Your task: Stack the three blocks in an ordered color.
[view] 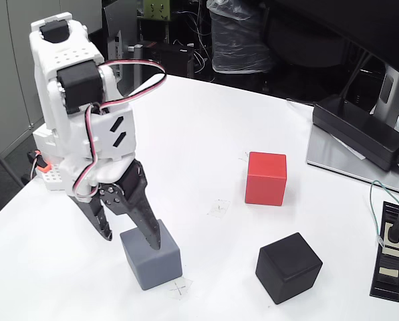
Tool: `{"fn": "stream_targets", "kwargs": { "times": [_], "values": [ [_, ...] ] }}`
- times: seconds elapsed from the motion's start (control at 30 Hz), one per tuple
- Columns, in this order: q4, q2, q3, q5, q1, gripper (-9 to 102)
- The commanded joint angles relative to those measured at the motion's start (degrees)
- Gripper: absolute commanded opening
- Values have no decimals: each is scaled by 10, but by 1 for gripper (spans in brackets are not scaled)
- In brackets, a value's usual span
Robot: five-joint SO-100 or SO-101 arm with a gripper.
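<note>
Table (206, 120): white, rounded surface; carries everything here. Far edge curves behind the arm, near edge cut by the frame.
Arm (79, 100): white, base at the surface's left edge, bent over and reaching down toward the near edge.
Power adapter (359, 130): black, long, lying at the right edge on a grey panel; not part of the job.
Red block (266, 178): mid-surface, right of centre, standing alone, well apart from the arm.
Black block (288, 267): toward the near edge, in front of the red one, apart from it.
Grey block (151, 255): near edge, left of centre, directly under the tool.
Gripper (131, 239): jaws spread, holding nothing; one dark finger lies over the grey block's top near its middle, the other hangs off its left side. Contact likely, a closed grip not yet.
Key relation: grey block sits between and just right of the fingers; the fingers' gap runs left-right in the fixed view. Judgement: the tool needs a slight rightward shift before closing.
Progress: no block stacked; all three sit singly on the surface.
</note>
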Motion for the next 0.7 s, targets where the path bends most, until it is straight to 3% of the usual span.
{"fn": "stream_targets", "kwargs": {
  "times": [0.0,0.17,0.5,0.67],
  "values": [
    [2,8,-26,-5,0,26],
    [0,9,-30,-24,-1,26],
    [6,2,-76,-159,-6,26],
    [7,0,-73,-222,-7,33]
  ]
}}
